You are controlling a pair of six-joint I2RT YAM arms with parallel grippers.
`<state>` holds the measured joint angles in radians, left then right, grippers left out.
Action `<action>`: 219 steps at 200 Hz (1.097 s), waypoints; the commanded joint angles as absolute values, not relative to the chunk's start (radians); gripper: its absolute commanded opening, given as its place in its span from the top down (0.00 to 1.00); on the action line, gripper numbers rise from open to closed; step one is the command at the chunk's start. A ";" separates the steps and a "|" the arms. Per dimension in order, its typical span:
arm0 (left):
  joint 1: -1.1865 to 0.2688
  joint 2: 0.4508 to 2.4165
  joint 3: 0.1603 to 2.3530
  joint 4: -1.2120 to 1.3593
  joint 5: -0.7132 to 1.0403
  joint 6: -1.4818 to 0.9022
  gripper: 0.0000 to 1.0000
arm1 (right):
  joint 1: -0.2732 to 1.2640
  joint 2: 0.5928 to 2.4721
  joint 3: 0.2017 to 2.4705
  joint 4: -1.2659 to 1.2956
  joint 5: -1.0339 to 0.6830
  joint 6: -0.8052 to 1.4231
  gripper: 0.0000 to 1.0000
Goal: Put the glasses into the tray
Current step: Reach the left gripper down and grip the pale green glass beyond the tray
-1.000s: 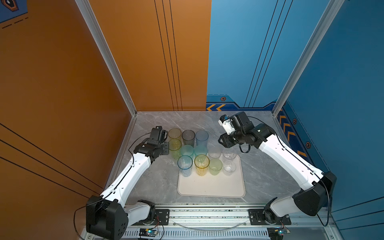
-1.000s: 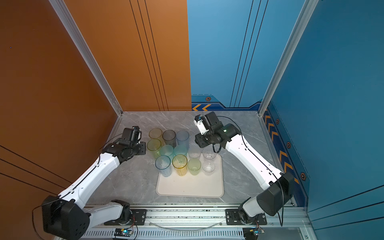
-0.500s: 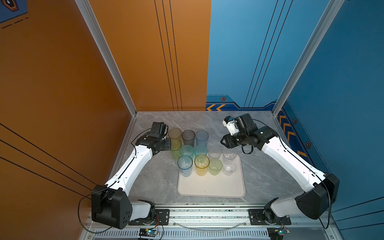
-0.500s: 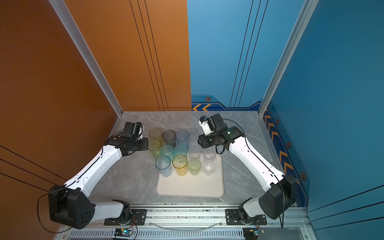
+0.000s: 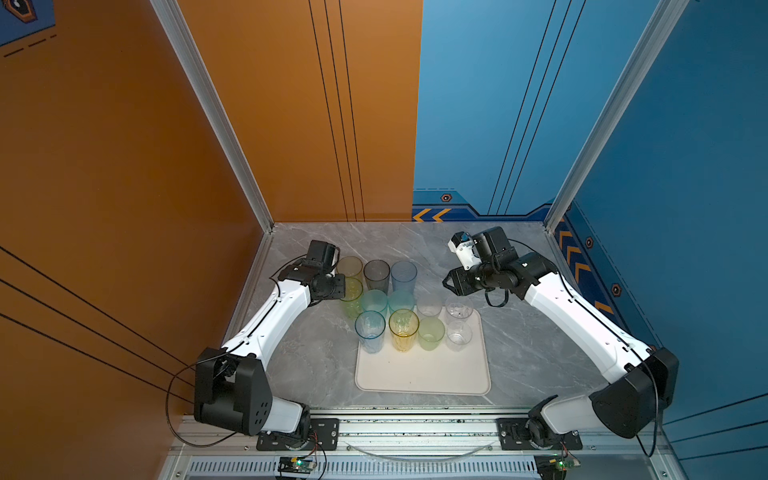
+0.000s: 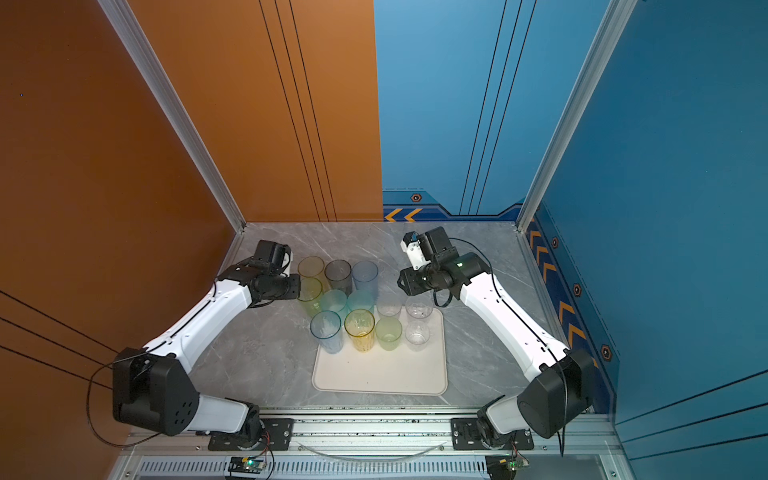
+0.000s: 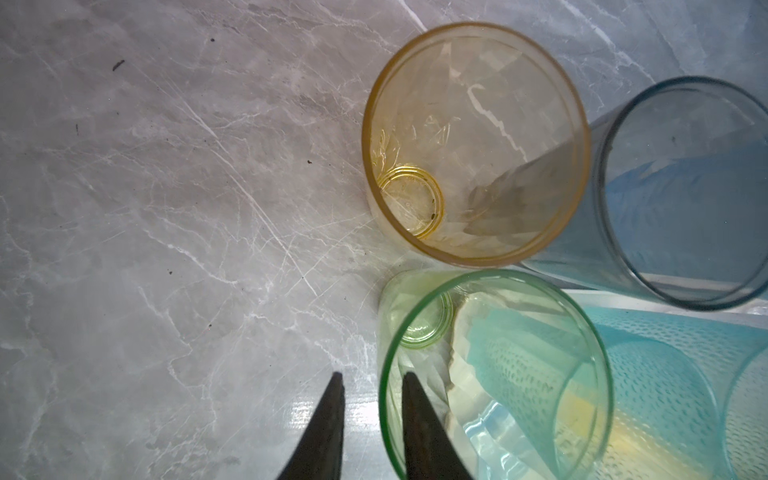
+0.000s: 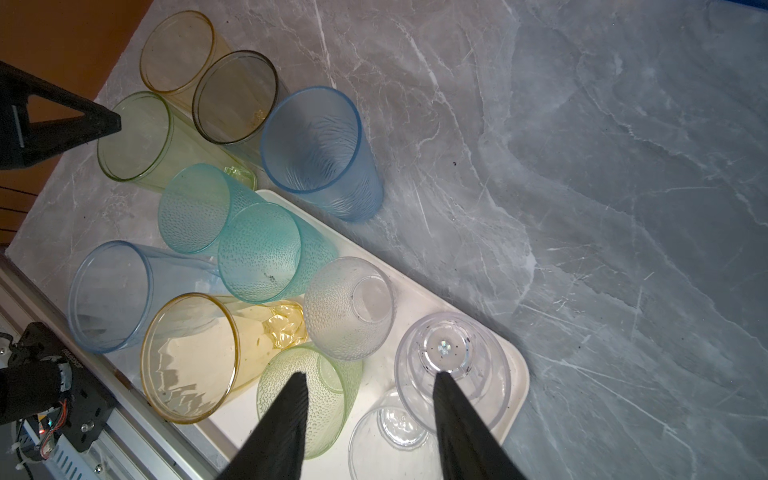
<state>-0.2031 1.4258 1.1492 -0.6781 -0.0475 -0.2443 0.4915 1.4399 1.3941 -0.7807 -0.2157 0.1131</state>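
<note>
The cream tray (image 5: 419,374) (image 6: 374,374) holds several glasses on its far half, among them a tall yellow one (image 5: 403,328), a pale green one (image 8: 307,399) and clear ones (image 8: 453,365). Behind it on the table stand a green glass (image 5: 351,293) (image 7: 494,374), a yellow one (image 7: 473,141), a grey one (image 5: 376,272) and a blue one (image 5: 403,272). My left gripper (image 7: 370,376) (image 5: 343,287) straddles the green glass's rim, one finger inside and one outside with a gap. My right gripper (image 8: 370,374) (image 5: 446,282) hangs open above the tray's far right corner, holding nothing.
The orange wall runs close along the left of the marble table (image 5: 519,332), the blue wall along the right. The near half of the tray is bare. Bare table lies right of the tray and behind the right arm.
The left arm's shoulder has swung and its wrist has shifted slightly toward the back at the green glass. The right gripper has barely moved. No glass has shifted.
</note>
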 commanded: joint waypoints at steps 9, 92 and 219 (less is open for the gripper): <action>-0.203 1.445 1.185 -0.699 -0.025 -0.238 0.76 | 0.485 1.442 1.382 -0.762 -0.243 0.121 0.52; -0.225 1.509 1.208 -0.709 -0.040 -0.219 0.81 | 0.485 1.440 1.379 -0.762 -0.243 0.119 0.52; -0.231 1.516 1.236 -0.795 -0.074 -0.180 1.00 | 0.488 1.453 1.373 -0.756 -0.250 0.126 0.52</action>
